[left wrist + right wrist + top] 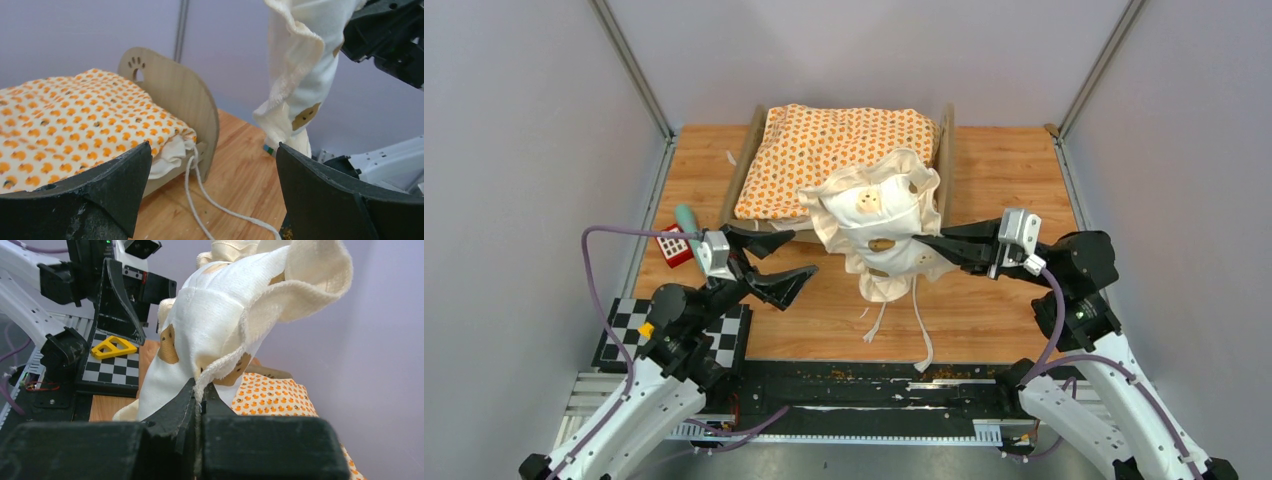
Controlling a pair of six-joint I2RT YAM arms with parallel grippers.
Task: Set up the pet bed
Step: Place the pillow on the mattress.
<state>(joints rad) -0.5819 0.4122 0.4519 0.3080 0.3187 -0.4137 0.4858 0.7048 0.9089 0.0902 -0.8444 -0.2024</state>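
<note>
The pet bed point(749, 165) stands at the back of the wooden table, its light-wood end boards on the left and right. Its paw-print end board shows in the left wrist view point(175, 97). The orange-patterned cushion point(834, 150) lies on it and hides the base. My right gripper point(926, 243) is shut on the edge of the small white pillow with brown prints point(876, 225) and holds it in the air in front of the bed. The pinched hem shows in the right wrist view point(199, 390). My left gripper point(774, 262) is open and empty, left of the pillow.
The cushion's white ties point(921, 330) trail over the table toward the near edge, and they also show in the left wrist view point(210, 197). A small red object point(673, 245) and a teal handle point(687, 218) lie at the left. A checkerboard plate point(724, 335) sits by the left arm's base.
</note>
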